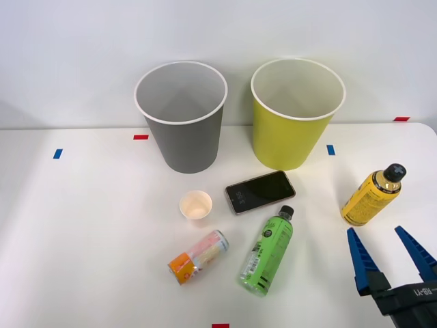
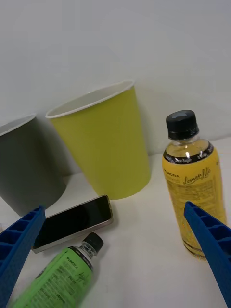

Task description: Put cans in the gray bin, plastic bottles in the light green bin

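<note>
Front view: right gripper (image 1: 389,254) low at the near right, fingers spread wide, holding nothing. Yellow bottle (image 1: 371,195) just ahead of the tips, standing on the surface, right of the yellow-green bin (image 1: 296,113).

Wrist view: yellow bottle (image 2: 194,183) upright near one finger (image 2: 211,245), off-centre in the gap, untouched. Probably next to be gripped.

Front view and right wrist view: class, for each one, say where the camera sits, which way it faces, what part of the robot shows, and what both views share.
Front view: sits above the arms, looking forward and down at the white table; the right gripper with open blue ribbed fingers shows at lower right.
Right wrist view: sits on the right wrist, looking low across the table toward the wall; its own fingers sit at the bottom corners.
Shared: tall yellow-green bin, dark gray bin, yellow-orange plastic bottle, green plastic bottle, black smartphone.
</note>
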